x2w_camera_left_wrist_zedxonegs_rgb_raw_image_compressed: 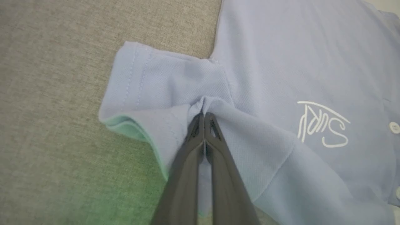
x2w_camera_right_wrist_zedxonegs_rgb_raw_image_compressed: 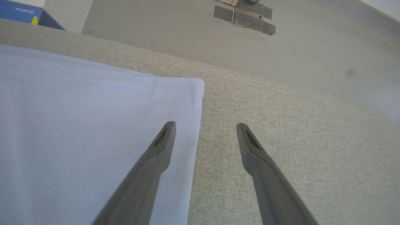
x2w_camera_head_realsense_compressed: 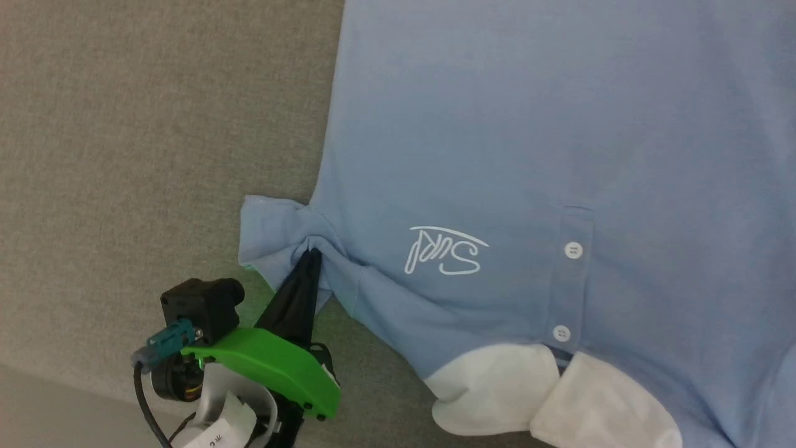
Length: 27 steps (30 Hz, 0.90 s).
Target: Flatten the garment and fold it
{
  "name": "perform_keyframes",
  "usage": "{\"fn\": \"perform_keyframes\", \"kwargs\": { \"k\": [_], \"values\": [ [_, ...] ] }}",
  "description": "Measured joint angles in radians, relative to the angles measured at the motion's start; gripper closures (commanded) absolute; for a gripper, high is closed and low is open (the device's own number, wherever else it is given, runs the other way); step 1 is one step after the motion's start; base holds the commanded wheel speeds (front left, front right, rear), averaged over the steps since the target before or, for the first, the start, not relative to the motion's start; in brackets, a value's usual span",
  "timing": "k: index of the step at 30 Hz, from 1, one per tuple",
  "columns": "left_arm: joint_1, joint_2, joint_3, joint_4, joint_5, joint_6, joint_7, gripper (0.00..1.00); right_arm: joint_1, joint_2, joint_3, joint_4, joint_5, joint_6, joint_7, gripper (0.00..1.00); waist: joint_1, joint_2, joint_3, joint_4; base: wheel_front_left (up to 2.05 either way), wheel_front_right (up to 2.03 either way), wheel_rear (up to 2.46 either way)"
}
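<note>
The garment [x2w_camera_head_realsense_compressed: 528, 143], a light blue polo shirt with a white collar [x2w_camera_head_realsense_compressed: 547, 398], two white buttons and a white script logo [x2w_camera_head_realsense_compressed: 444, 251], lies on a grey fabric surface [x2w_camera_head_realsense_compressed: 143, 137]. My left gripper [x2w_camera_head_realsense_compressed: 313, 254] is shut on a pinch of cloth where the short sleeve [x2w_camera_left_wrist_zedxonegs_rgb_raw_image_compressed: 156, 90] joins the body, and the fabric bunches around its tips [x2w_camera_left_wrist_zedxonegs_rgb_raw_image_compressed: 203, 116]. My right gripper [x2w_camera_right_wrist_zedxonegs_rgb_raw_image_compressed: 204, 125] is open above a straight edge of the garment [x2w_camera_right_wrist_zedxonegs_rgb_raw_image_compressed: 93, 125], one finger over the cloth and the other over the bare surface.
Beyond the grey surface's seamed edge [x2w_camera_right_wrist_zedxonegs_rgb_raw_image_compressed: 281, 90] lies a grey floor with taped patches [x2w_camera_right_wrist_zedxonegs_rgb_raw_image_compressed: 247, 14]. A blue box [x2w_camera_right_wrist_zedxonegs_rgb_raw_image_compressed: 25, 14] stands at the far left of the right wrist view. Bare grey fabric extends left of the shirt.
</note>
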Motion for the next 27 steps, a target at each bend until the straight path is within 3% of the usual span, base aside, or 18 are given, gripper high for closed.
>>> {"fn": "perform_keyframes", "kwargs": {
  "k": [10,11,12,19,23,27],
  "values": [
    [-0.001,-0.012,-0.026,-0.056,0.01,0.004,-0.003,1.0,-0.007,-0.037,0.004,-0.072,0.017,0.0,0.225,0.0,-0.0001,0.0001,0.091,0.074,0.0,0.0,0.0],
    [-0.001,-0.014,-0.026,-0.055,0.01,0.004,-0.004,1.0,-0.006,-0.035,-0.006,-0.084,0.024,0.0,0.243,0.7,-0.0001,0.0,0.094,0.076,0.0,0.0,0.0],
    [-0.001,-0.015,-0.026,-0.054,0.01,0.004,-0.004,1.0,-0.005,-0.033,-0.018,-0.098,0.033,0.0,0.255,0.98,-0.0001,0.0,0.095,0.077,0.0,0.0,0.0],
    [-0.005,-0.013,-0.012,-0.007,0.007,0.0,-0.013,1.0,0.045,-0.034,-0.031,-0.171,0.074,0.0,0.171,1.0,0.0,0.0001,0.054,0.07,0.0,0.0,0.0],
    [-0.007,-0.012,-0.001,0.052,-0.011,-0.006,-0.017,1.0,0.113,-0.098,0.034,-0.232,0.167,0.0,0.073,1.0,-0.0001,0.0,-0.004,0.06,0.0,0.0,0.0],
    [0.005,-0.007,0.01,0.108,-0.025,-0.006,-0.018,1.0,0.263,-0.157,0.049,-0.305,0.266,0.0,0.045,1.0,-0.0001,0.0001,-0.074,0.039,0.0,0.0,0.0]
  ]
}}
